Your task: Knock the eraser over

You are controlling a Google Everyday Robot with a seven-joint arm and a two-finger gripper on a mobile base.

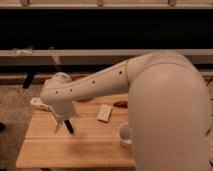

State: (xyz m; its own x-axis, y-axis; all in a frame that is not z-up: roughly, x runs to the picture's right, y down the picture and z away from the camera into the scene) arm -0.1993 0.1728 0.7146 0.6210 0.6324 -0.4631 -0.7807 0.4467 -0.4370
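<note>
We judged the task not yet done. The arm [95, 85] reached in from 3 o'clock across the table [75, 150], and the gripper [62, 122] hung well above the boards on the 9 o'clock side, pointing down. Just at its 4 o'clock sat a slim dark piece which we took to be the eraser [69, 126], though we could not be sure. It showed as a slanted stroke right beside the gripper. We could not tell whether the two touched, nor whether the piece stood tilted or lay flat. So we could not call it knocked over, and a sideways push seemed to be what was left.

The gripper was open, and we saw nothing held in it.

A tan block [104, 113] lay flat near the table's middle, at 3 o'clock from the gripper and apart from it. A cup [125, 134] stood at the block's 5 o'clock, beside the arm's bulk.
</note>
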